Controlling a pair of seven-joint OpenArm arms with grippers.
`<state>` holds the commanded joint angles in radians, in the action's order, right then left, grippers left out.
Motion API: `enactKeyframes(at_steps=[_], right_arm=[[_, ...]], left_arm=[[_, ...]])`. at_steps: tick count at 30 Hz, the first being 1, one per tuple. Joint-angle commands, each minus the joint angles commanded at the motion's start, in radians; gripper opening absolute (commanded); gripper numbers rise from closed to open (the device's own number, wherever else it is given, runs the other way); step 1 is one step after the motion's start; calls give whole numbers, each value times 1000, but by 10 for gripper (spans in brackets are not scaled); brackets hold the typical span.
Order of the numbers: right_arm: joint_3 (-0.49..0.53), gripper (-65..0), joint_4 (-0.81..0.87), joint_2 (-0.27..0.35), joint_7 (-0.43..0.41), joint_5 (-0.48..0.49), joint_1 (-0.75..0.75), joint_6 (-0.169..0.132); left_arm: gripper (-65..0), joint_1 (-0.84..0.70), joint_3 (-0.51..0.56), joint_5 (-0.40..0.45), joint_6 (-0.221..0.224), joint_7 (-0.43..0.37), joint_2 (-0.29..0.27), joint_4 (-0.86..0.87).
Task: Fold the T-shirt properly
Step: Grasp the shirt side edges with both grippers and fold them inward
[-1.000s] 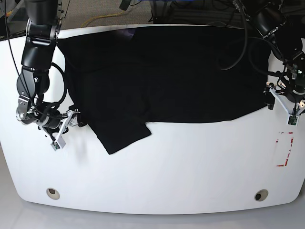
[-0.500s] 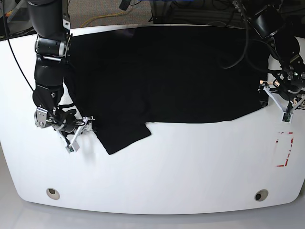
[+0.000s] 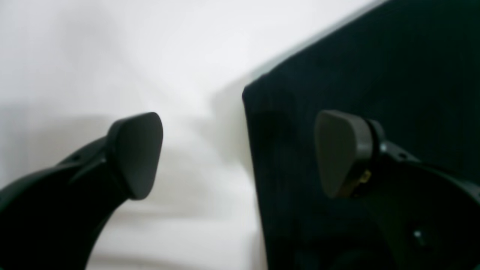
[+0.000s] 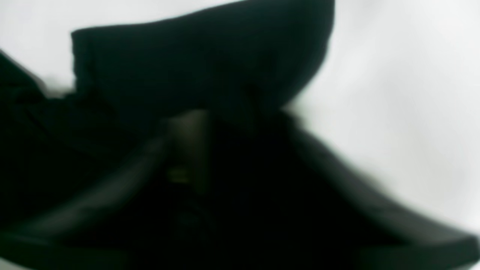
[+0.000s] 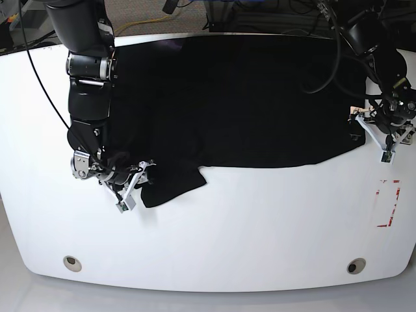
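The T-shirt (image 5: 234, 97) lies spread across the far half of the white surface (image 5: 247, 227), its sleeve flap poking toward me at the near left. In the last second I've driven the right end effector (image 5: 133, 185) inward from bare surface onto that sleeve, and the flap's outer edge has bunched toward the middle. The right wrist view shows dark cloth humped over the fingers, so I judge it gripped, ready to carry the sleeve across for the first fold.

My left end effector (image 3: 240, 153) has crept slightly closer to the shirt's corner; its fingers (image 3: 137, 153) stand wide, one over cloth, one over bare surface, holding nothing.

The right wrist view is blurred and mostly black, so finger contact is unclear. I see no lettering or graphic on the shirt.
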<state>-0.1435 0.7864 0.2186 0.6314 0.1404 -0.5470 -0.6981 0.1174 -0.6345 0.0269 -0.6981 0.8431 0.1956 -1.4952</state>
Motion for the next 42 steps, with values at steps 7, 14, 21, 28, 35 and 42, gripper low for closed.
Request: enactKeyframes(at_steps=[7, 14, 21, 28, 35, 42], right_arm=[[0, -631, 0, 2, 0, 0, 2, 0], [0, -631, 0, 5, 0, 0, 2, 0], [0, -631, 2, 9, 0, 2, 2, 0], [-2, -636, 5, 11, 0, 2, 2, 0], [-2, -637, 25, 23, 5, 6, 2, 0], [-2, -637, 181, 25, 71, 6, 31, 0]], left_arm=[[0, 6, 9, 0, 0, 0, -12, 34], [0, 46, 37, 2, 0, -2, -21, 129], [0, 81, 41, 2, 0, -38, -32, 166], [-257, 129, 92, 0, 0, -43, -26, 279], [-550, 152, 92, 0, 0, -44, -26, 333], [-650, 149, 87, 0, 0, -43, -28, 242]])
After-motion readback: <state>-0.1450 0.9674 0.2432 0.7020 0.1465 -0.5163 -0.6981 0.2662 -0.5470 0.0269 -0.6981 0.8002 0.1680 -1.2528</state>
